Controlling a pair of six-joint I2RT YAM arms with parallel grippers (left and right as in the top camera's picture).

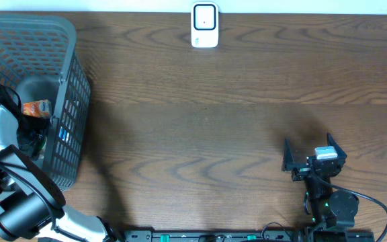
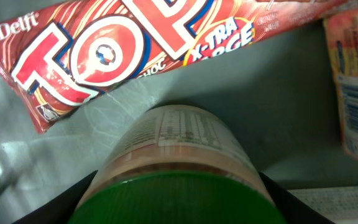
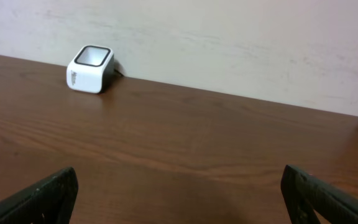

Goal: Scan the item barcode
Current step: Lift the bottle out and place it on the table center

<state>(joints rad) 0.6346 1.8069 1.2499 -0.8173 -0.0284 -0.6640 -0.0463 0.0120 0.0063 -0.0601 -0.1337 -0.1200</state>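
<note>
The item between my left gripper's jaws is a jar [image 2: 179,143] with a green lid [image 2: 179,199] and a printed label, lying in the grey basket [image 1: 62,40]. My left gripper [image 2: 179,208] reaches down into the basket, its dark fingers [image 2: 61,202] pressed against both sides of the jar near the lid. The white scanner [image 1: 205,25] stands at the table's far edge, also in the right wrist view [image 3: 90,68]. My right gripper [image 1: 313,156] rests open near the front right, holding nothing [image 3: 179,193].
A red Top wafer bar [image 2: 135,43] lies in the basket just beyond the jar. A pink packet with a barcode [image 2: 356,106] lies to the right. An orange packet [image 1: 36,107] shows in the basket from above. Brown tabletop [image 1: 213,121] stretches between basket and scanner.
</note>
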